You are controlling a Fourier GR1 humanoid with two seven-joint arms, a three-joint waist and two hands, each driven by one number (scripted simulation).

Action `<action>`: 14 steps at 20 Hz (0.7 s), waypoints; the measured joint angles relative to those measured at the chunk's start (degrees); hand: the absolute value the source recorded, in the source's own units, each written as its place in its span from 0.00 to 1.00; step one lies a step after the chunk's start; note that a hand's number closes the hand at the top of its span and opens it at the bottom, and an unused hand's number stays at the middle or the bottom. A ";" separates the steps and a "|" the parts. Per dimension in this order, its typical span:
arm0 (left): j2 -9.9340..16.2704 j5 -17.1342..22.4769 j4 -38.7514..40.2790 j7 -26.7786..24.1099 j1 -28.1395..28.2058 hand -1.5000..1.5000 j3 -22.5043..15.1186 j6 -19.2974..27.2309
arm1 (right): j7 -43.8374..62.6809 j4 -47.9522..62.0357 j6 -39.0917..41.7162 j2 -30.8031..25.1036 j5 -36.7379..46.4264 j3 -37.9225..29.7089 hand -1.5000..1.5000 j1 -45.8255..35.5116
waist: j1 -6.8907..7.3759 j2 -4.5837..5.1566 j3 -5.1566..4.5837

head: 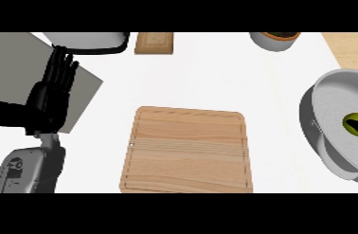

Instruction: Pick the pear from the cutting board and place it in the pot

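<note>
- Pear (349, 122) lies in pot (328, 98), rt edge.
- Cutting board (186, 150) bare, mid counter.
- Left hand (56, 84) resting at left, fingers straight, grasping nothing.
- No readable writing anywhere.

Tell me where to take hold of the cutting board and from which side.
Grip the cutting board by its left long edge, coming from the left. It lies flat with nothing on it, and that edge is nearest the left hand, which rests open with fingers up. The pot, with the pear inside, crowds the right side.
</note>
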 measured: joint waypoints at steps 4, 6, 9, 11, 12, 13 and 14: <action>-0.01 0.08 -0.12 -0.04 0.54 0.50 0.20 -0.20 | -4.73 -0.93 -3.03 1.65 -5.48 -2.55 0.00 -1.20 | -0.11 -0.06 0.01; 0.03 0.28 0.53 -0.99 0.82 0.50 0.51 -0.67 | -4.74 -2.25 -3.71 2.08 -8.22 -4.24 0.00 -1.82 | -0.24 -0.09 -0.01; -0.10 -0.20 0.40 -0.34 0.36 0.50 0.43 -0.03 | -5.10 -5.32 -4.87 3.51 -12.83 -7.13 0.00 -1.21 | -0.52 -0.17 -0.03; 0.07 -0.12 0.01 0.32 0.21 0.50 0.52 -0.06 | -6.12 -7.20 -4.13 3.67 -17.01 -9.52 0.00 -0.13 | -0.65 -0.21 -0.03; -0.22 -0.55 0.03 0.59 -0.15 0.50 0.20 0.37 | -6.98 -7.09 -3.86 3.15 -18.91 -10.84 0.00 0.08 | -0.64 -0.19 -0.03; -0.28 -0.71 1.39 -0.28 -0.66 0.50 0.35 0.29 | -7.76 -7.47 -4.07 3.24 -20.43 -11.80 0.00 0.28 | -0.70 -0.16 -0.03; 0.03 -0.35 0.77 -0.25 0.07 0.50 0.61 -0.20 | -8.52 -8.01 -4.29 3.19 -21.84 -12.90 0.00 0.78 | -0.61 -0.16 -0.03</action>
